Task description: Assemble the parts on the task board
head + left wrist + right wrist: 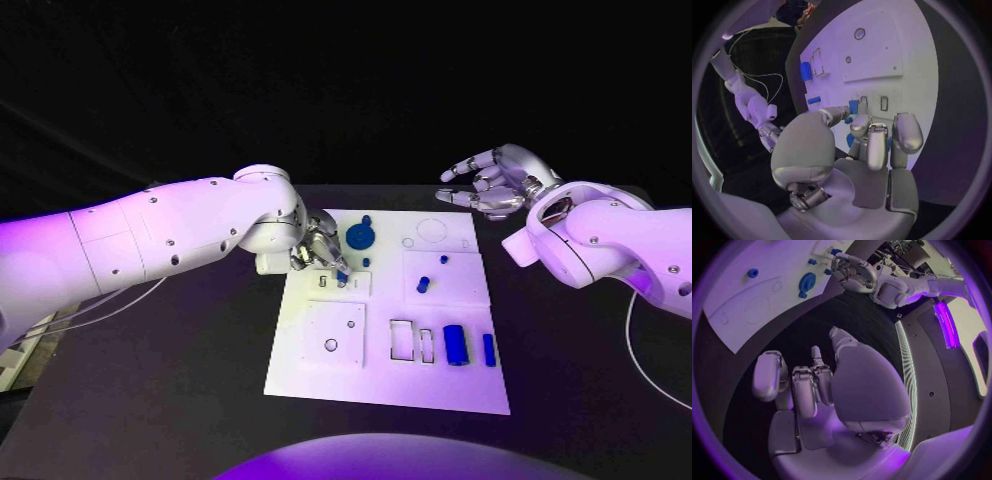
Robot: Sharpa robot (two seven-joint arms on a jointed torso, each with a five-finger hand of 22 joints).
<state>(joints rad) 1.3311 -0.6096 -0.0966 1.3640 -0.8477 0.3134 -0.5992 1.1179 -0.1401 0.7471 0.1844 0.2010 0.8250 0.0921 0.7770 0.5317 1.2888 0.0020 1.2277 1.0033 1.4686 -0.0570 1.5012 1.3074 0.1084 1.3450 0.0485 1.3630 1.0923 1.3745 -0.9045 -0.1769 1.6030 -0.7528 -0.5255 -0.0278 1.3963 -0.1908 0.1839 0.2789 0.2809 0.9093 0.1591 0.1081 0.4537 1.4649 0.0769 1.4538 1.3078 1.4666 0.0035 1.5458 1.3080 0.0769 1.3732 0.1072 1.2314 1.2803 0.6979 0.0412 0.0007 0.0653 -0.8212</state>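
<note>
Task board (325, 370) | left hand (307, 248) pinches blue part (342, 274) | right hand (495, 182) spread, empty

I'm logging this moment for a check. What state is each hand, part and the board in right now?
Left hand: fingers pinch a small blue part at the board.
Right hand: raised off the board, fingers apart, holding nothing.
Board: flat on the table.
Round part: lying on the board.
Long part: lying on the board.
</note>
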